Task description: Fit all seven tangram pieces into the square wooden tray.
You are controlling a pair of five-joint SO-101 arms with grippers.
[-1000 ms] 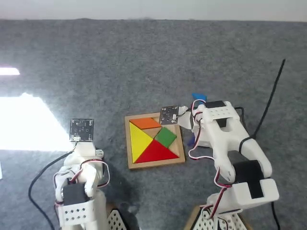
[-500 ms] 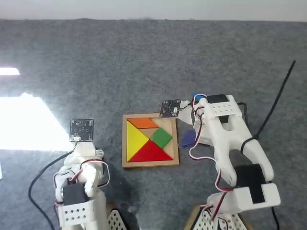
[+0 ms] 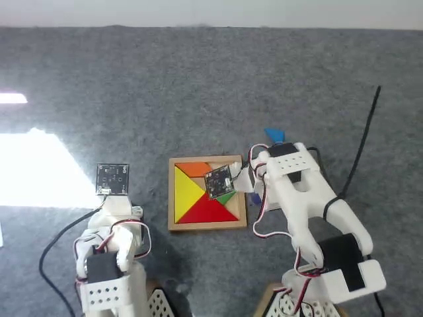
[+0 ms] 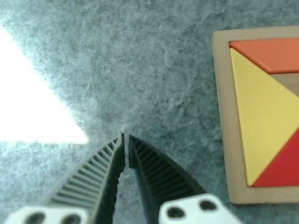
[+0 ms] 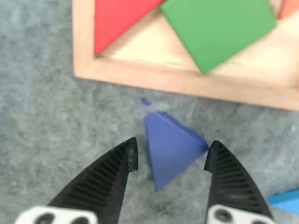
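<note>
Blue triangle [image 5: 170,150] just outside wooden tray [image 5: 187,84] rim, straddled by spread right hand [image 5: 173,144]; left hand [image 4: 126,137] closed, empty.

Nothing readable is showing up: no text, numbers, labels or signs. The left arm's circuit board [image 3: 112,178], sitting well left of the wooden tray [image 3: 172,198], is carrying tiny markings that are too small to make out. The same goes for the right arm's circuit board [image 3: 219,182], hanging over the tray's right half.
</note>
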